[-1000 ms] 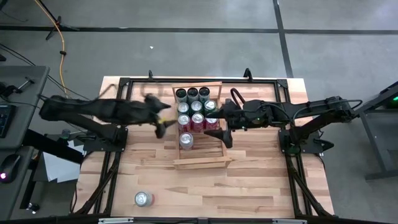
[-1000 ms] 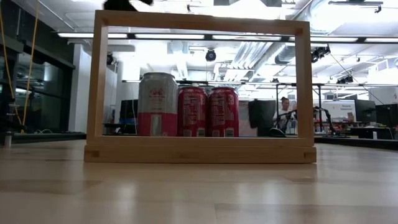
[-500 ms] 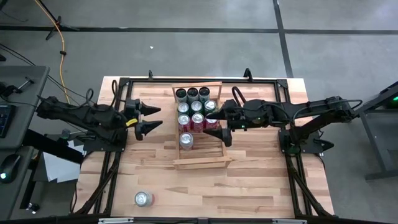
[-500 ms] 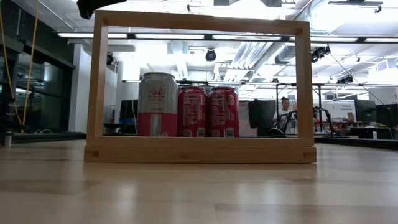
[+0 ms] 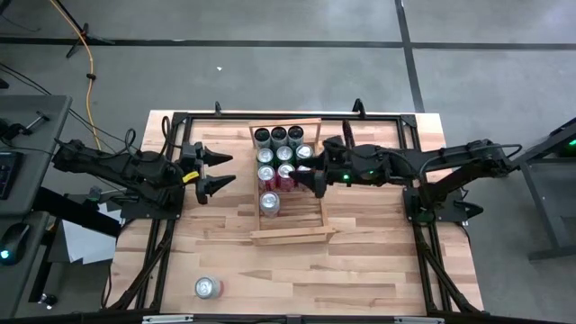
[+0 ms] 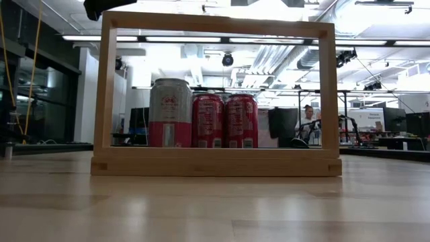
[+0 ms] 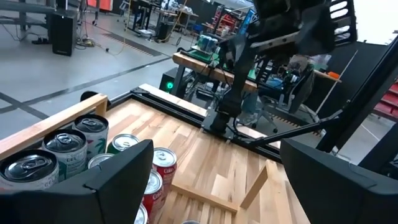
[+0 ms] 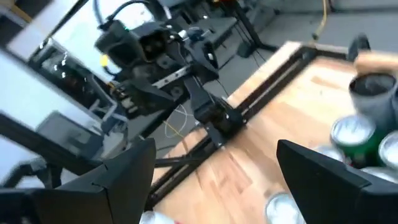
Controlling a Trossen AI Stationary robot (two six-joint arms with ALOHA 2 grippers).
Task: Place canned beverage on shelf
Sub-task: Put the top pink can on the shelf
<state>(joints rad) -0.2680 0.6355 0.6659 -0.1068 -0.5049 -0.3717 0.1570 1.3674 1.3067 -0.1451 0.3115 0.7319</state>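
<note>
Cans fill the back of the shelf [image 5: 286,232]: three dark-topped ones in the far row, silver and red ones in the next two rows, and a single can [image 5: 269,202] alone in the row nearest the front bar, on the left side. One more can [image 5: 208,287] stands out on the desk [image 5: 378,261] near its front edge, well apart from the shelf. Left tool [image 5: 219,172] hangs beside the shelf's left rail, fingers spread wide, nothing between them. Right tool [image 5: 306,175] sits over the shelf's right side, well above the cans there, fingers also spread and gripping nothing.
</note>
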